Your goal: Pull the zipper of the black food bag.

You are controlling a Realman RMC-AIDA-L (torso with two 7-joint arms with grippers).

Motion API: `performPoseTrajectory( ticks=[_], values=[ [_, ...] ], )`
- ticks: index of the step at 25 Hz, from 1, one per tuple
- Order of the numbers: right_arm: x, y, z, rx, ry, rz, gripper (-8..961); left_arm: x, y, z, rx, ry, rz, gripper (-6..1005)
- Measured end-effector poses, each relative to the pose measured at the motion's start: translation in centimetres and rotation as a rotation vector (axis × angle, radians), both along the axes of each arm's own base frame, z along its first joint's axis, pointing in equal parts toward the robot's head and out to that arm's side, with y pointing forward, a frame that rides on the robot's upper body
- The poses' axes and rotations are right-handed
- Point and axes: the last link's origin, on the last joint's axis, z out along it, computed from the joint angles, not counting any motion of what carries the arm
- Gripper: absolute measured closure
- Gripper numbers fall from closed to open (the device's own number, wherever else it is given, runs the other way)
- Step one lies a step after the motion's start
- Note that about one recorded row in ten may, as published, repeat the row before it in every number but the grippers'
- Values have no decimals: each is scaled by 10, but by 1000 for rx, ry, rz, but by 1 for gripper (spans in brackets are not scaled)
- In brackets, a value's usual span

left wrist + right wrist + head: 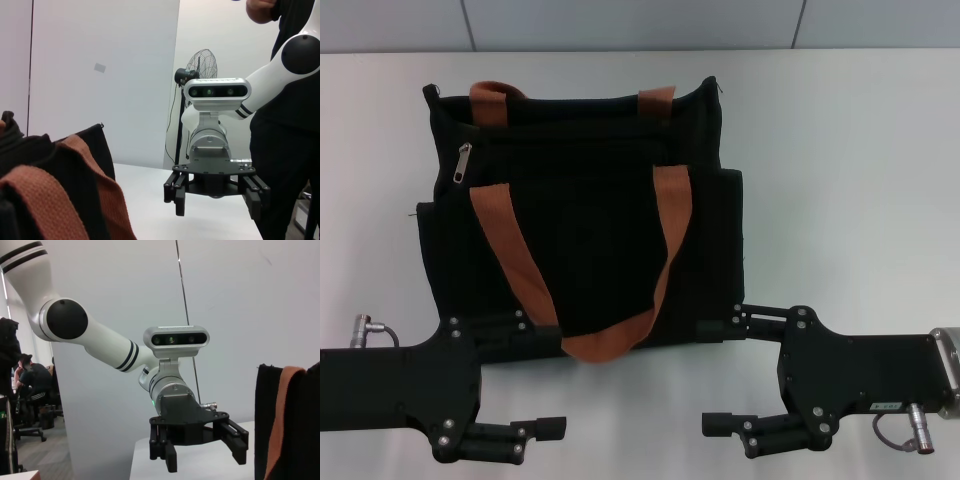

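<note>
The black food bag (580,230) lies on the white table in the middle of the head view, its orange-brown handles (610,340) facing me. The zipper (464,161), a small silver pull tab, sits at the bag's far left corner. My left gripper (560,377) hovers open at the bag's near left edge, far from the zipper. My right gripper (703,377) is open at the near right edge. Each one's far finger reaches the bag's near edge. The left wrist view shows the right gripper (216,200), and the right wrist view shows the left gripper (200,450).
The white table (850,150) extends on both sides of the bag and behind it to a grey wall. A person (285,150) and a standing fan (197,70) are beyond the table's right side; seated people (30,380) are far off on the left.
</note>
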Motion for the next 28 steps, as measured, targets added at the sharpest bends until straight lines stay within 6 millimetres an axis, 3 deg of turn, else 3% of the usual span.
performPoseTrajectory(
  ticks=[26, 28],
  values=[
    [2, 0, 0, 9, -4, -8, 133, 1, -2, 1, -1, -18, -1, 187],
    [2, 0, -1, 9, -4, -9, 132, 13, -1, 9, 47, -127, -28, 187]
  ],
)
